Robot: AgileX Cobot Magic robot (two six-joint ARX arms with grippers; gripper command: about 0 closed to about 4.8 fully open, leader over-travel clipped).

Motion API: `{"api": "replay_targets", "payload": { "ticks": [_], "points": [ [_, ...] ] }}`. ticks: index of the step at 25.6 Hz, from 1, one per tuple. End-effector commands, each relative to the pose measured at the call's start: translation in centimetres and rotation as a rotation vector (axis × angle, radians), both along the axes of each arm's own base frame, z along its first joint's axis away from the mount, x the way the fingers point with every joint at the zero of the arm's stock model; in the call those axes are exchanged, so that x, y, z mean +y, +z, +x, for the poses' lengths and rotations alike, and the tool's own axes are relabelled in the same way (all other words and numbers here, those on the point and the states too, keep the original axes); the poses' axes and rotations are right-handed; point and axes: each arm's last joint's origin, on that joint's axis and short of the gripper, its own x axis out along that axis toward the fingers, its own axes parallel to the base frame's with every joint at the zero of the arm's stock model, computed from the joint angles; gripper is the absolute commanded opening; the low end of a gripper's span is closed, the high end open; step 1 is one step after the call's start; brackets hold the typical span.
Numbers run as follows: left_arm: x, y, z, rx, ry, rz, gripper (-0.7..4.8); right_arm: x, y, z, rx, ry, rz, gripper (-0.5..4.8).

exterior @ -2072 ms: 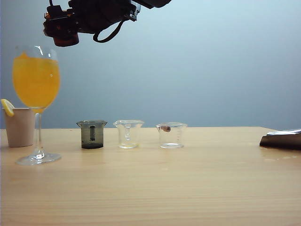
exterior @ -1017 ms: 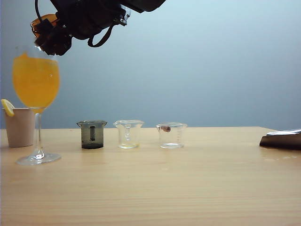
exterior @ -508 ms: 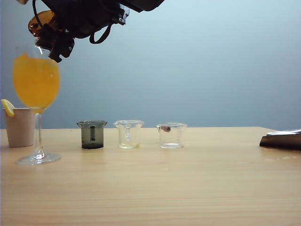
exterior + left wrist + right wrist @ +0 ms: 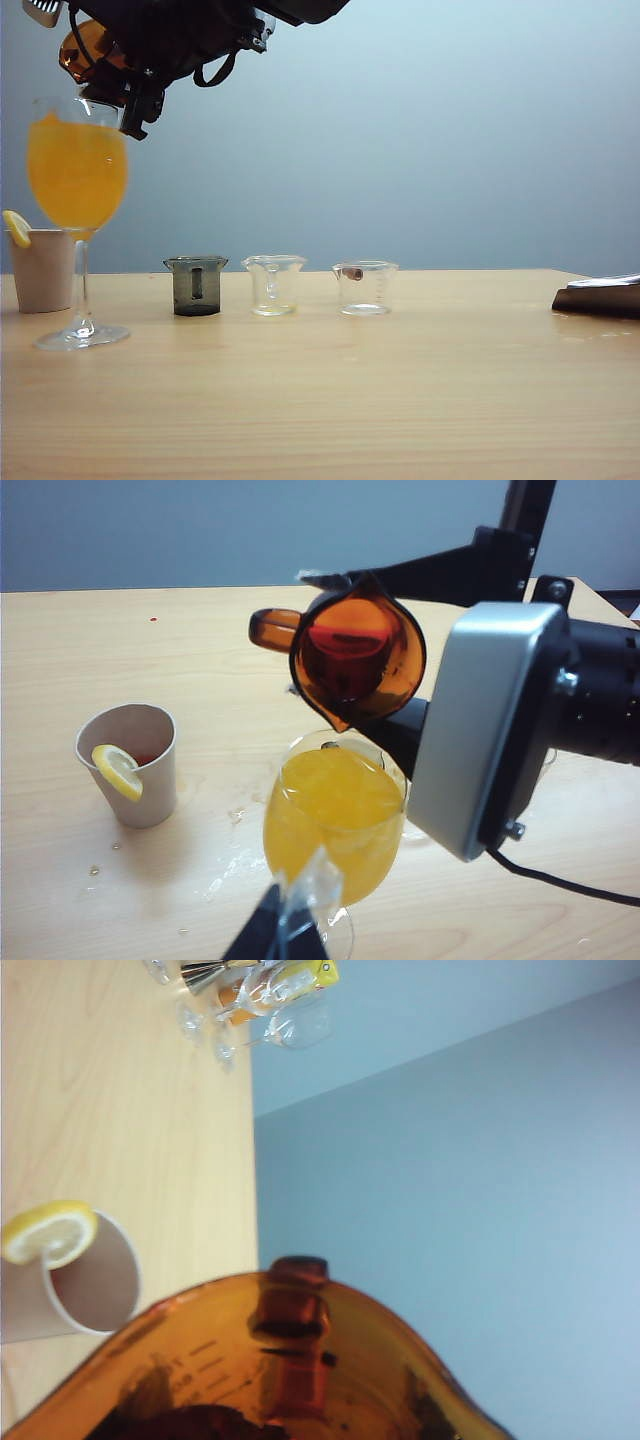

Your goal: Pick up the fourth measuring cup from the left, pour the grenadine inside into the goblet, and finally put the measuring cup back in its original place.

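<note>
My right gripper (image 4: 108, 62) hangs at the upper left of the exterior view, shut on the amber fourth measuring cup (image 4: 84, 44). The cup (image 4: 356, 662) is tipped over, its pour lip pointing down just above the mouth of the goblet (image 4: 335, 805). Dark red grenadine (image 4: 345, 652) lies inside the cup (image 4: 300, 1360). The goblet (image 4: 77, 170) stands tall on the table, full of orange drink. In the left wrist view my left gripper (image 4: 285, 932) sits low in front of the goblet, its dark fingers pressed together; it does not show in the exterior view.
A beige cup with a lemon slice (image 4: 40, 268) stands left of the goblet. A smoky grey cup (image 4: 195, 285) and two clear cups (image 4: 272, 284) (image 4: 364, 287) line the table. A dark flat object (image 4: 600, 296) lies at the right edge. Glassware (image 4: 250, 995) stands far off.
The right wrist has rolled, tipping the amber cup further over the goblet's mouth. The gripper's fingers have swung downward. Nothing on the table has moved.
</note>
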Motion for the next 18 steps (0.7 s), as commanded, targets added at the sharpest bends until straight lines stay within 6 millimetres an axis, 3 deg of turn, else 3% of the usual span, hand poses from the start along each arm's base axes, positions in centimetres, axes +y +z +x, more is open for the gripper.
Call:
{"api": "replay_targets", "payload": {
  "ticks": [1, 18],
  "points": [
    [0.00, 0.07, -0.04, -0.007, 0.002, -0.002, -0.06, 0.01, 1.32, -0.32, -0.090, 0.005, 0.044, -0.01],
    [-0.16, 0.00, -0.25, 0.000, -0.013, -0.002, -0.06, 0.22, 1.17, -0.58, -0.216, 0.012, -0.036, -0.01]
  ]
}}
